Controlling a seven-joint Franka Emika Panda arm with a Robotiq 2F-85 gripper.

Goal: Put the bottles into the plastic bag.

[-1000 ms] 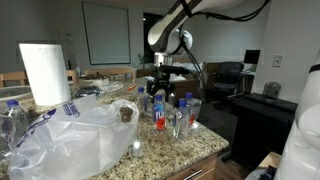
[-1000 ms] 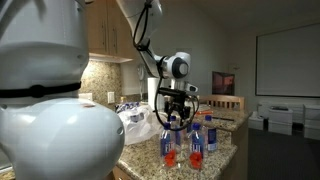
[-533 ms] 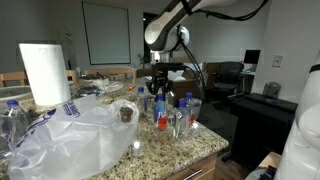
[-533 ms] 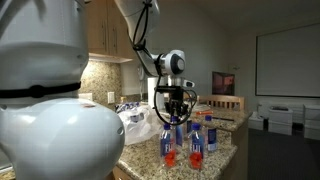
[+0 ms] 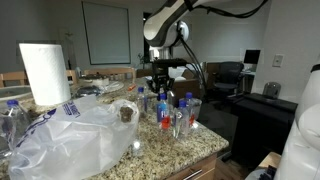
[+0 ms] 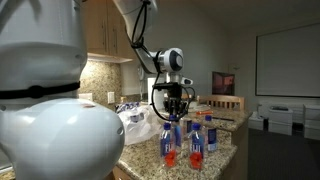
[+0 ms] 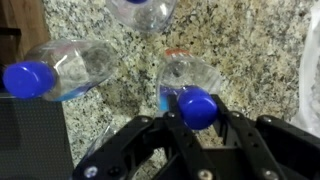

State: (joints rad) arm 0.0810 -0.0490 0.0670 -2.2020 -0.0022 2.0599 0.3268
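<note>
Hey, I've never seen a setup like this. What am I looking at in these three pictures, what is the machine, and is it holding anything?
It is a robot arm with a two-fingered gripper at its end. Two pictures come from cameras standing apart from the robot, looking across a granite counter from different spots. The third comes from a camera on the robot's wrist, looking down past the gripper. On the counter stand several water bottles with blue caps, near a crumpled clear plastic bag and a paper towel roll. In the wrist view the gripper straddles one bottle's cap, but I cannot tell whether it is pinching it.
</note>
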